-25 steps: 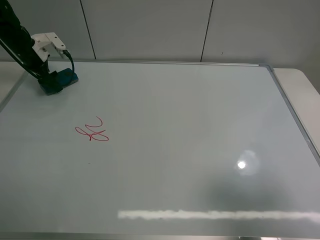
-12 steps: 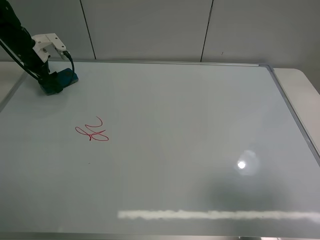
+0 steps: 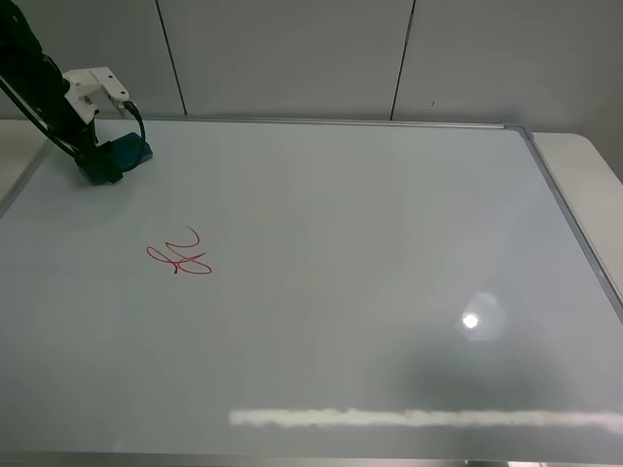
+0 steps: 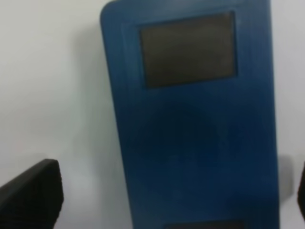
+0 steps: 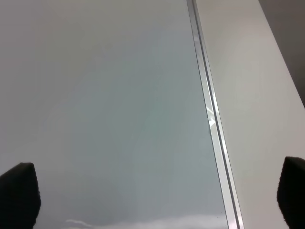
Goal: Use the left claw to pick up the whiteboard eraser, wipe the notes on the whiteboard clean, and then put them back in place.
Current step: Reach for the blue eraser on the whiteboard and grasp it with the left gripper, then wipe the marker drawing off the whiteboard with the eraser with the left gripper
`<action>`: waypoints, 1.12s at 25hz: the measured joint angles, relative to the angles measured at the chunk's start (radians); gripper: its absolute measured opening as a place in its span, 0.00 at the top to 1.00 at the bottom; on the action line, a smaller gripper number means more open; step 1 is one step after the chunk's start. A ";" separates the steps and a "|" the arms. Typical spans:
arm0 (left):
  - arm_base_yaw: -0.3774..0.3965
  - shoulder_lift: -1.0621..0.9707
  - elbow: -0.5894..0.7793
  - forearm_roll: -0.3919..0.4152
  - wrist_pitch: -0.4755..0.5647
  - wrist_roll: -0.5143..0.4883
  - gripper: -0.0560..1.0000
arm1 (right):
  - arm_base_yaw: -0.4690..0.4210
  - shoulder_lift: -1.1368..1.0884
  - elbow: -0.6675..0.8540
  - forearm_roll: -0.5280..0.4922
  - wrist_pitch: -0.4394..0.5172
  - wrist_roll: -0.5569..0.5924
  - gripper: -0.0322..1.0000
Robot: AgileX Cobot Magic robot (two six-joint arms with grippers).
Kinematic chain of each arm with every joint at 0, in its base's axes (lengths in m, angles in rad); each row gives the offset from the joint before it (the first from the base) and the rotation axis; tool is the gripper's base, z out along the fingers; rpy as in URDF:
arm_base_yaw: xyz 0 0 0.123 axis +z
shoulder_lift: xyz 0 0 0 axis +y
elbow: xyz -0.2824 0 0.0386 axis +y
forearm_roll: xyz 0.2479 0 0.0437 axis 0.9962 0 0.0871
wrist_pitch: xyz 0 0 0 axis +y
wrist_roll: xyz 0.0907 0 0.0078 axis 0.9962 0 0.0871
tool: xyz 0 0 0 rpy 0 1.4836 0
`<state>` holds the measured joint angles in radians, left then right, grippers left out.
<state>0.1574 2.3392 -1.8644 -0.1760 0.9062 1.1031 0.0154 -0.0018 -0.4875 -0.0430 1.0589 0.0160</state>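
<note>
The eraser point(image 3: 127, 154) lies flat on the whiteboard point(image 3: 389, 243) between the fingers of your left hand point(image 4: 166, 193), which has barely shifted this past second and stands apart, unclamped, so the red scribble point(image 3: 180, 255), well away from the hand, awaits wiping.

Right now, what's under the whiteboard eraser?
The whiteboard eraser rests on the whiteboard, bare white all around it. The red notes lie apart, uncovered. The patch directly beneath it is hidden.

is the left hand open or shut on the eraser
Open: the left hand straddles the eraser, with bare whiteboard showing between the eraser and each fingertip.
</note>
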 joint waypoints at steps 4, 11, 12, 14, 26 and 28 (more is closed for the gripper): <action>0.000 0.001 0.000 0.000 0.003 0.000 0.32 | 0.000 0.000 0.000 0.000 0.000 0.000 0.01; 0.000 0.001 0.000 0.001 0.021 0.002 0.43 | 0.000 0.000 0.000 0.000 0.000 0.000 0.01; 0.000 0.001 0.000 0.001 0.021 0.002 0.43 | 0.000 0.000 0.000 0.000 0.000 0.000 0.01; 0.000 0.001 0.000 0.000 0.023 0.002 0.43 | 0.000 0.000 0.000 0.000 0.000 0.000 0.01; -0.002 -0.059 -0.001 -0.016 0.096 -0.099 0.43 | 0.000 0.000 0.000 0.000 0.000 0.000 0.01; -0.016 -0.101 -0.002 0.012 0.156 -0.158 0.43 | 0.000 0.000 0.000 0.000 0.000 0.000 0.01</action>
<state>0.1410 2.2382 -1.8663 -0.1643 1.0627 0.9447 0.0154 -0.0018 -0.4875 -0.0430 1.0589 0.0160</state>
